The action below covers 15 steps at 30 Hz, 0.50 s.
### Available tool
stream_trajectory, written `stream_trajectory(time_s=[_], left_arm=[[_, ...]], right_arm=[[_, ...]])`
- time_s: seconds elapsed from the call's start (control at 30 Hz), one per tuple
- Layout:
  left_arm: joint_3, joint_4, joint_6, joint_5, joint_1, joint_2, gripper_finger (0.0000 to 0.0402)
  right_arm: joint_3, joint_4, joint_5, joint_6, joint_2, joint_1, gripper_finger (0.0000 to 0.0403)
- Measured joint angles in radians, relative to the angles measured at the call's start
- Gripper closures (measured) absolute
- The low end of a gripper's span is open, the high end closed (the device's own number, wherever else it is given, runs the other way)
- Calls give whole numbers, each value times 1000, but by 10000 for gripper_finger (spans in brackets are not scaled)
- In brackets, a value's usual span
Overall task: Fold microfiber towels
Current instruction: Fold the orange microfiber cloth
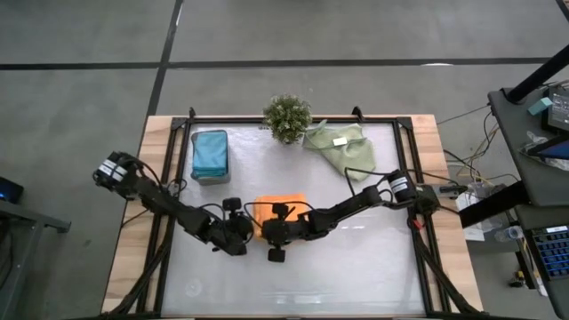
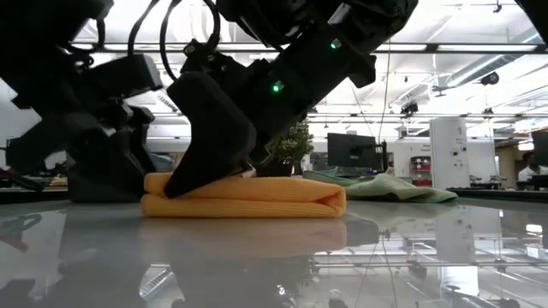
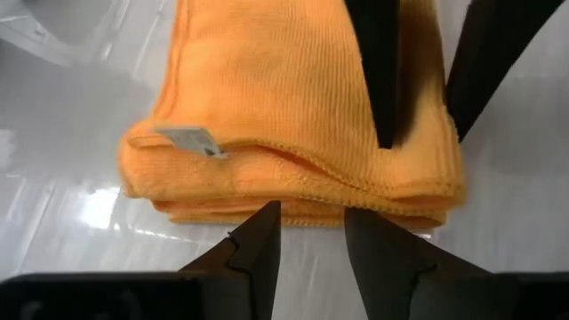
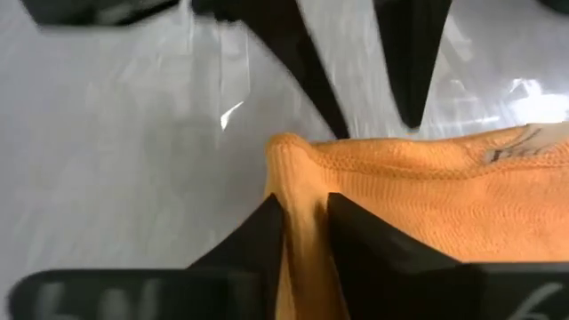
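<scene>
Orange towel (image 2: 244, 197), folded, is lying mid-table toward the front edge. Right gripper (image 4: 307, 233) is pinching its edge fold; left gripper (image 3: 311, 233) is waiting just beside it, jaws spread, holding nothing. Advice: keep layers aligned, lifting slowly so the fold is not slipping.
</scene>
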Motion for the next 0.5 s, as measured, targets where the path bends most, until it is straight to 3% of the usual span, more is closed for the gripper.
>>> stream_trajectory(time_s=[0.13,0.3,0.5], left_arm=[[21,-68,2,0,0,-64,290],[43,-54,47,27,-2,-154,290],[26,53,71,77,-4,-163,290]], right_arm=[[0,-52,-8,14,-46,0,282],[-4,-236,-7,15,-168,17,247],[-104,-324,97,21,-313,72,255]])
